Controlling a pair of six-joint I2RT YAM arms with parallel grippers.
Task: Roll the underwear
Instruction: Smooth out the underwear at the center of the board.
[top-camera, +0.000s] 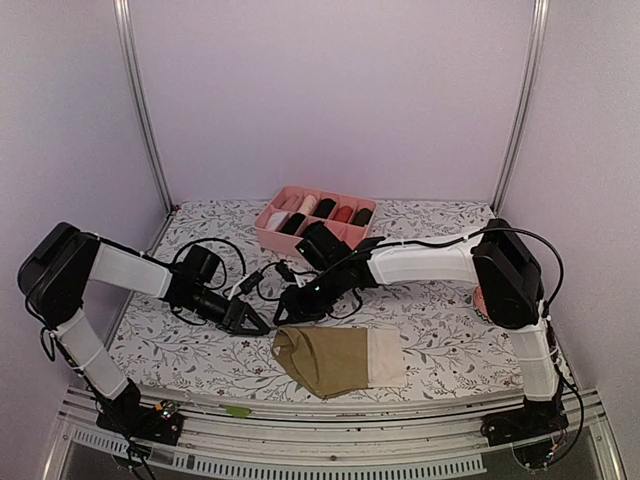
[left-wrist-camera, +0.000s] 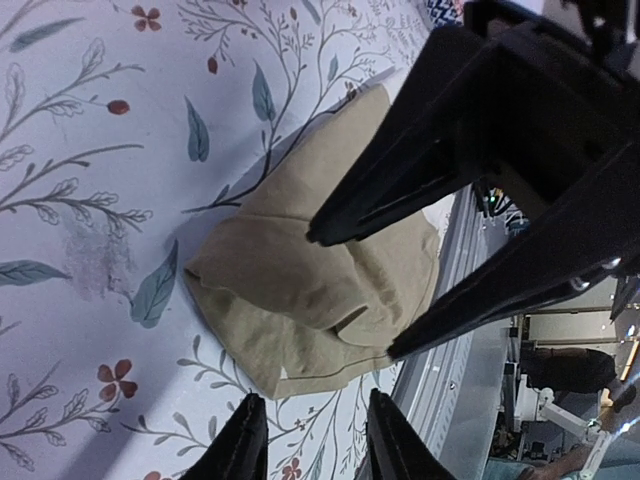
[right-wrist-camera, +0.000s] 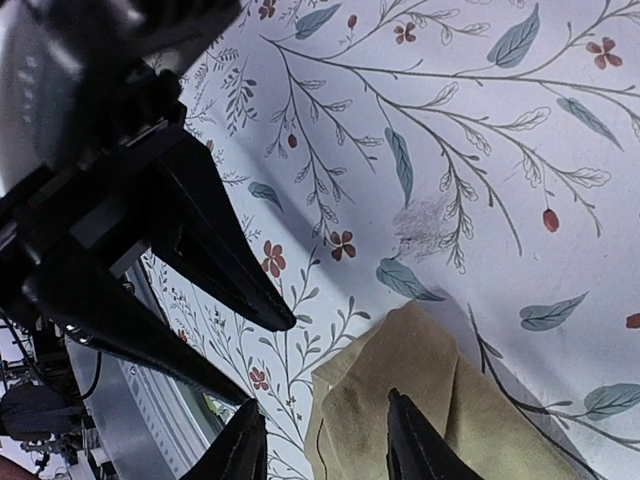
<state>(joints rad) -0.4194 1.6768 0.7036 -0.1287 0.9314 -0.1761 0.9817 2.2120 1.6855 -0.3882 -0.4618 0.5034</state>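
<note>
Lying on the floral table cover (top-camera: 450, 330), the olive-brown underwear (top-camera: 335, 358) sits close to the near edge, with its cream waistband (top-camera: 386, 357) turned to the right and its left end bunched into soft folds. Both arms reach inward and meet just above that left end. The left gripper (left-wrist-camera: 315, 400) points at the garment from the left; its jaws stand partly apart with nothing between them, and its tips are just short of the folded fabric. The right gripper (right-wrist-camera: 320, 400) comes in from the far side; its jaws also stand partly apart and are not clamped on anything. One of its fingers (right-wrist-camera: 415, 440) hangs over the corner of the cloth, but the views do not show whether it touches. The two grippers are near each other, each showing large in the other's wrist view. A metal rail (top-camera: 350, 420) runs along the table's near edge, just beside the garment's lower fold. Bare patterned cover stretches to the right of the waistband and to the left beyond the left arm. A pink divided box (top-camera: 268, 235) holding dark and pale rolls stands toward the back, well apart from the underwear.
</note>
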